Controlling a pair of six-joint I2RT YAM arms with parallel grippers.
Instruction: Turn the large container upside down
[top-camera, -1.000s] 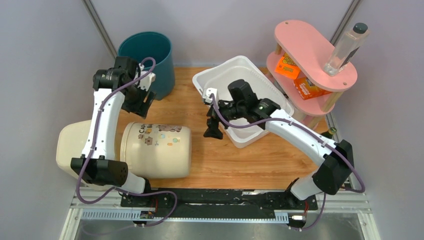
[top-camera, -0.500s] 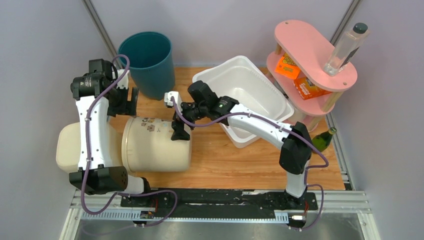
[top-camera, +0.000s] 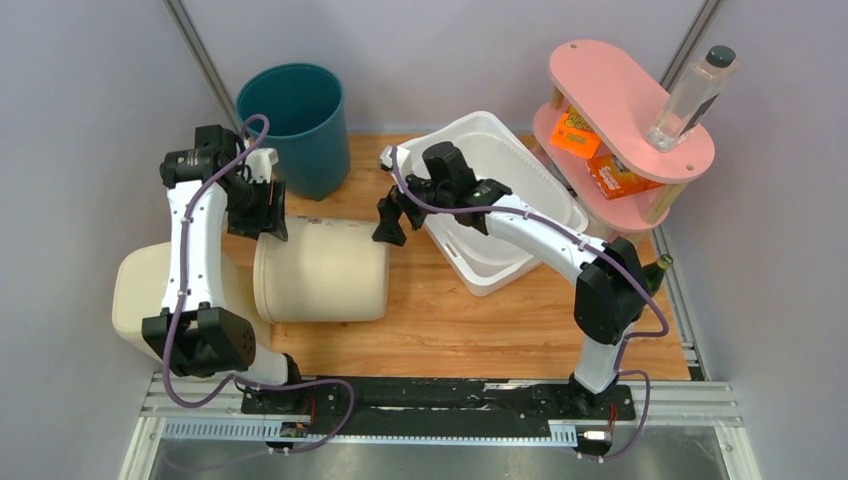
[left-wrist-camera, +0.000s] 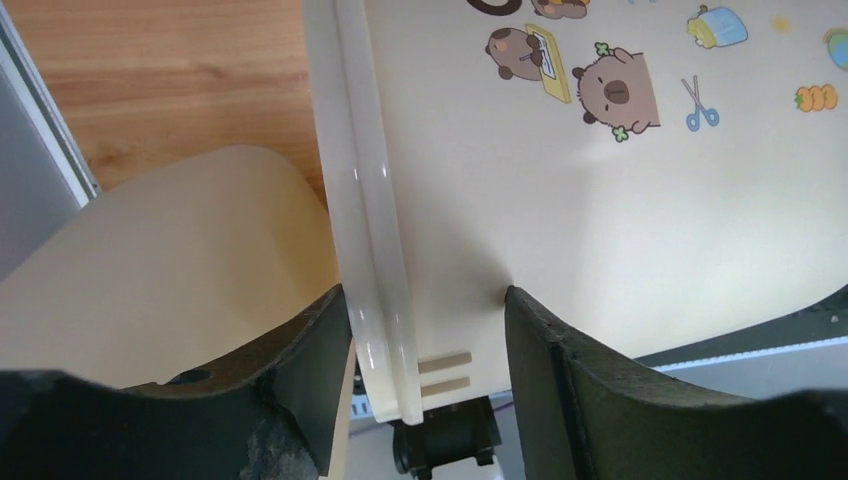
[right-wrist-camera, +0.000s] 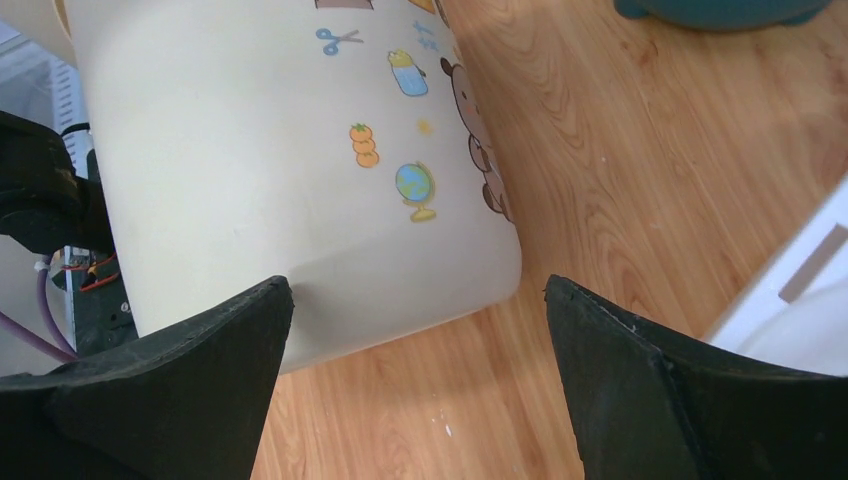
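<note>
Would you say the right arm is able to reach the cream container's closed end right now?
Probably yes: the right gripper hangs open just beyond the cream container, only bare table between.

Large container (left-wrist-camera: 560, 200) cut off by frame edges (both wrist views); cream lid (top-camera: 135, 290) partly hidden under left arm (top-camera: 190, 250).

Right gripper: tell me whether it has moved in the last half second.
Yes. The right gripper has left the large container's end, shifting right and away from the arm bases, toward the white tub.
</note>
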